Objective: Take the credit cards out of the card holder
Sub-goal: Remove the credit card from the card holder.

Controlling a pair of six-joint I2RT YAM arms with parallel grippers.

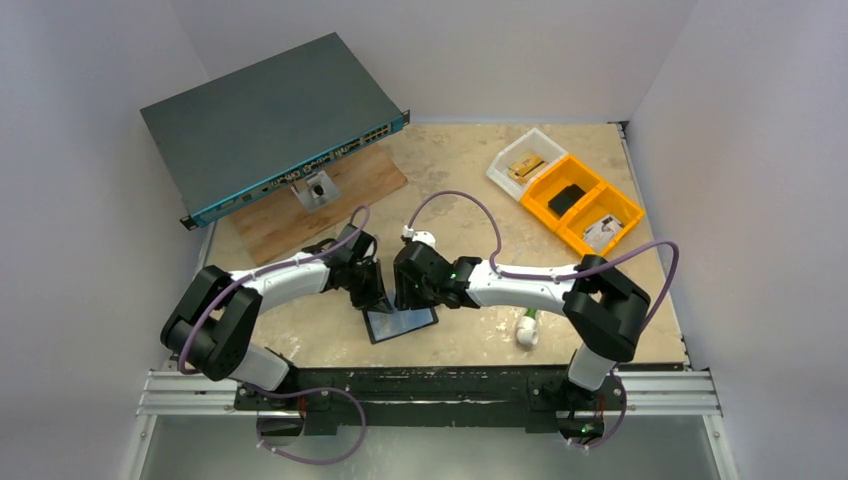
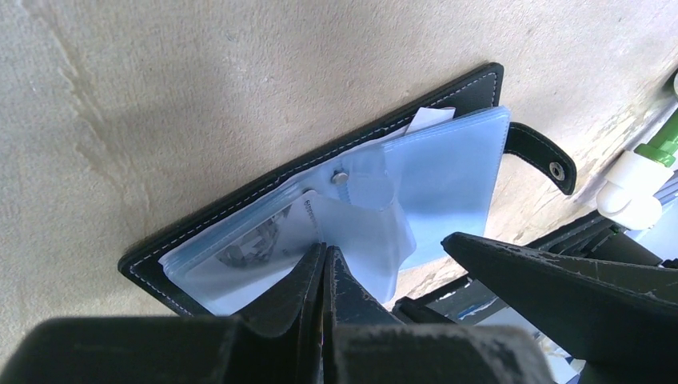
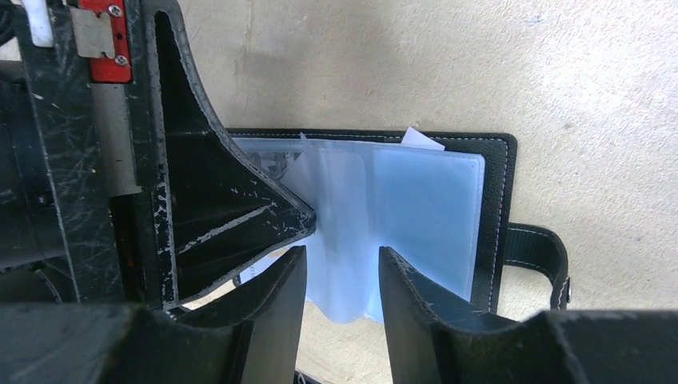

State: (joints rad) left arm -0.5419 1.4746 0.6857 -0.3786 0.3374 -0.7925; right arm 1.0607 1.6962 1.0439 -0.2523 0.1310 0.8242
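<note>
**Left gripper** (image 2: pixel 324 252): jaws pressed fully together, no gap between the fingers. The tips rest on a clear plastic sleeve at the near edge of the open card holder (image 2: pixel 473 86). Whether a leaf of sleeve is pinched between them cannot be told.

**Right gripper** (image 3: pixel 342 260): jaws parted to a moderate gap, with nothing seen clamped. Pale blue sleeve shows through the gap, directly under the tips. Its fingers stand just beside the closed left fingers (image 3: pixel 240 208), tip close to tip, over the same open page.

**Card holder:** it lies flat and open on the table (image 1: pixel 480 160), directly beneath both grippers. Its stitched black cover extends beyond the fingertips on the far side. The closing strap (image 2: pixel 544 156), with its silvery snap, sticks out from the edge farthest from the left gripper.

**Credit cards** (image 2: pixel 260 240): they sit inside the sleeves. One printed face shows through the plastic just ahead of the left fingertips. A white corner pokes out at the far edge of the sleeves.

**Further out:** a white cylindrical piece (image 1: pixel 527 331) lies near the right arm. Well beyond both grippers sit an orange tray (image 1: pixel 585 205) and a dark grey network switch (image 1: pixel 270 120) on a wooden board (image 1: pixel 340 195).
</note>
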